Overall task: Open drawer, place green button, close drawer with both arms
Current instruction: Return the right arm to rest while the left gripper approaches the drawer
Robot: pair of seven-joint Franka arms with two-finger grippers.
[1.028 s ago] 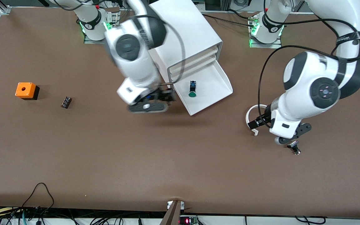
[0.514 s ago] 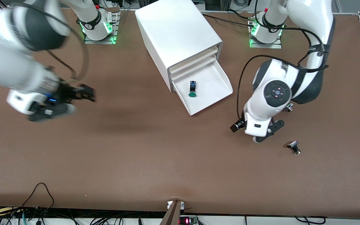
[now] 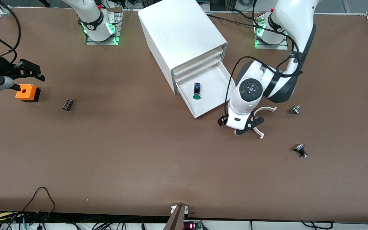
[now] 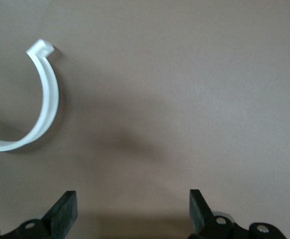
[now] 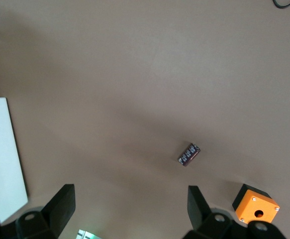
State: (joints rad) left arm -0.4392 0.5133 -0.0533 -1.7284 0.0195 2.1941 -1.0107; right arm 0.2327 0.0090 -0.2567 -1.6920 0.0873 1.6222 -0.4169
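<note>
We are seeing the button lying in the open drawer, a light, stiff tray best pushed at its front lip. Left claw is hanging wide just beside it over the counter; right claw is gaping empty over the orange box.

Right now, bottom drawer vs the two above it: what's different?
The bottom drawer is pulled out of the cabinet; the two upper drawers sit pushed in. The bottom drawer holds the green button; the upper drawers' contents are hidden. All three are shallow white trays.
</note>
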